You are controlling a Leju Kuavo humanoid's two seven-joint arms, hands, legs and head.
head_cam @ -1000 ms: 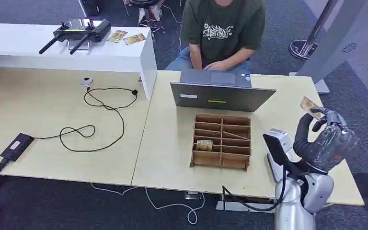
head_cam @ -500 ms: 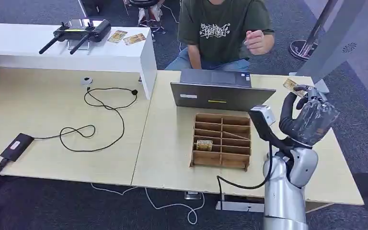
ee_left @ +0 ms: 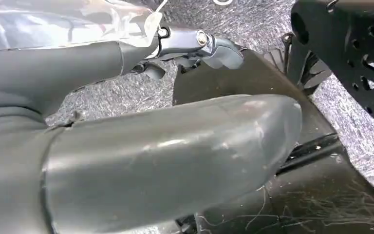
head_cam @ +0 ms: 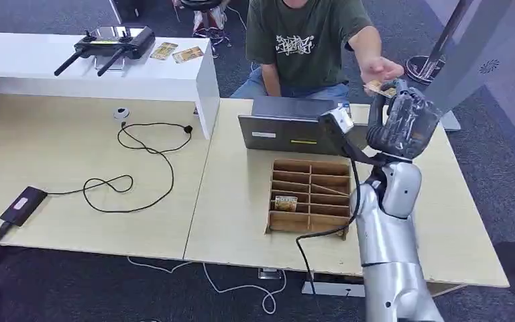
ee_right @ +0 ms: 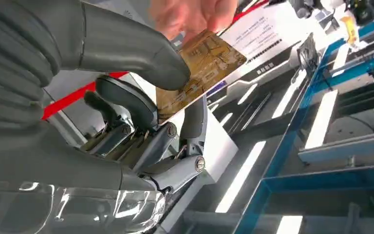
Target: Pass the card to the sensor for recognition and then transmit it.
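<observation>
The right hand [head_cam: 402,119] is raised over the table's far edge, pinching the card [ee_right: 199,73] between thumb and fingers; a person's hand [head_cam: 381,68] touches its free end. The card looks light, stiff and slick, best taken by that free edge. The left hand is open, empty and still

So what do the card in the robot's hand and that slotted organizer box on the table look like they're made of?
The card looks like glossy plastic: thin, stiff, printed gold-brown, with a white edge; coated paper is possible. The right hand pinches it while a person's hand takes hold. The organizer box looks like matte brown cardboard or thin fibreboard, with slotted dividers.
</observation>
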